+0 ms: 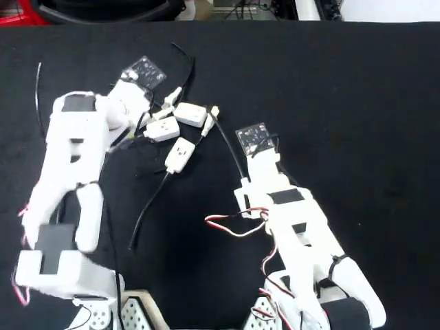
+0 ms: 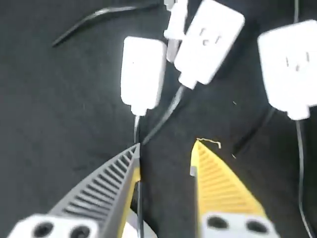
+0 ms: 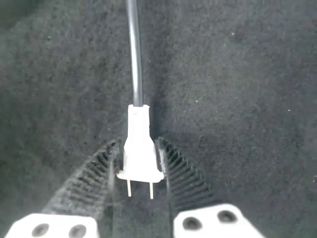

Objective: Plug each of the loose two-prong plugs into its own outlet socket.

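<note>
Prongs face the wrist: at mid-table your right gripper (image 3: 137, 143) pinches the plug (image 3: 139, 157) by its sides, its cord (image 3: 132, 49) running forward and slightly left toward the sockets (image 1: 163, 128). It likely needs turning before insertion. Your left gripper (image 2: 166, 144) hangs open over a lead (image 2: 137, 129), probably to steady that socket (image 2: 142, 74) on the table (image 1: 357, 103).

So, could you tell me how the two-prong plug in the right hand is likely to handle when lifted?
The two-prong plug looks small and rigid, so probably light. Its black cable seems flexible and would likely trail and tug sideways. The smooth, tapered body may twist in the right hand.
</note>
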